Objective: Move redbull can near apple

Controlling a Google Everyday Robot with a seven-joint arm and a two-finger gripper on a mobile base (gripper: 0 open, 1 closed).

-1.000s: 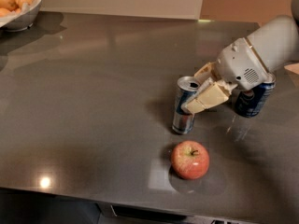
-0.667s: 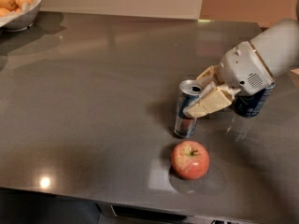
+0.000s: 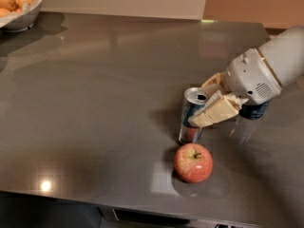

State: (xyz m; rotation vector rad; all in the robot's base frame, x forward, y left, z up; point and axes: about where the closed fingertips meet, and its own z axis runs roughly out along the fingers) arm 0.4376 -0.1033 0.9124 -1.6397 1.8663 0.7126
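Gripper [image 3: 200, 106] is opening right beside the redbull can [image 3: 189, 127]. It stands slightly tilted on the grey table [image 3: 95, 103], just beside the apple [image 3: 193, 163], at the apple's 12 o'clock. Since a second ago the can has edged toward the apple, which stayed put. A Pepsi can [image 3: 254, 110] sits at the redbull can's 3 o'clock.
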